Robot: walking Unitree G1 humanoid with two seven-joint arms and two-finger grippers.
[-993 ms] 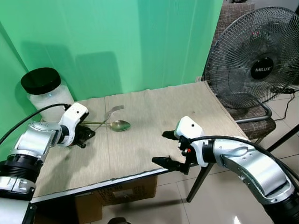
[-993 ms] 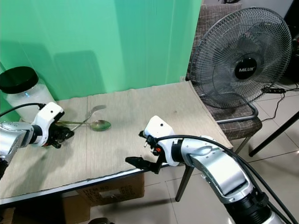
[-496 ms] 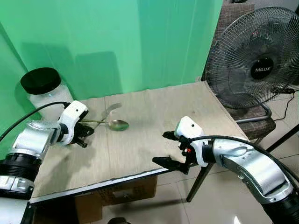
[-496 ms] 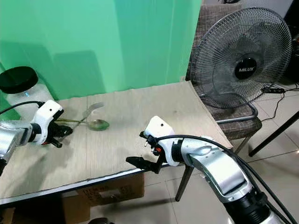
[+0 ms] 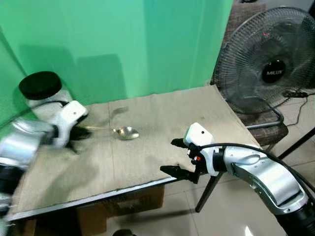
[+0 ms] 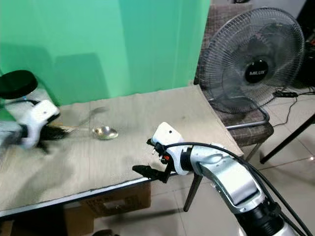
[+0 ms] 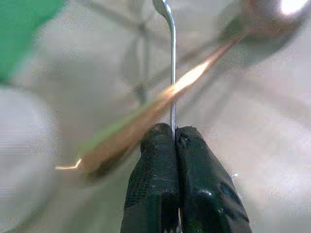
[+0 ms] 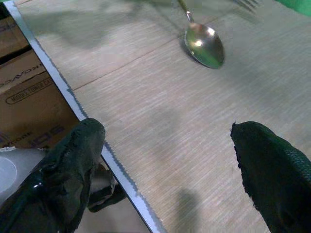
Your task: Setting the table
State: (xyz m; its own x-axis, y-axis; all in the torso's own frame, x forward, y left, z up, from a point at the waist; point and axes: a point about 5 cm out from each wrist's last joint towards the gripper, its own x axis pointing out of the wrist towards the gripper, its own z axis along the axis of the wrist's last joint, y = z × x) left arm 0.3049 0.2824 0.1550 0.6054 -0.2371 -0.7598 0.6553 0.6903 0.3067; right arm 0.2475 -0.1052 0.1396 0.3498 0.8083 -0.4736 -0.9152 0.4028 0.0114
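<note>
Left tool [image 7: 174, 141], mid-left of the frame, pinches the fork [image 7: 171, 73] handle thinly; it may twist loose onto the spoon [image 5: 125, 132]. Right tool [image 5: 176, 156] hangs spread over the worktop [image 5: 162, 123] edge.

- On the desk [image 5: 162, 118], toward 10 o'clock: spoon [image 5: 125, 132], bowl pointing to 3 o'clock.
- Just behind the spoon, at 12 o'clock of it: fork [image 7: 170, 58], blurred, pinched in the left gripper [image 7: 174, 141].
- At the desk's 10 o'clock corner: jar [image 5: 42, 96], behind the left gripper.
- At the near edge, 5 o'clock: right gripper [image 5: 176, 157], fingers spread across the edge.
- Beyond the desk at 2 o'clock: fan [image 5: 268, 69].
- Under the desk: cardboard box [image 5: 128, 204].
</note>
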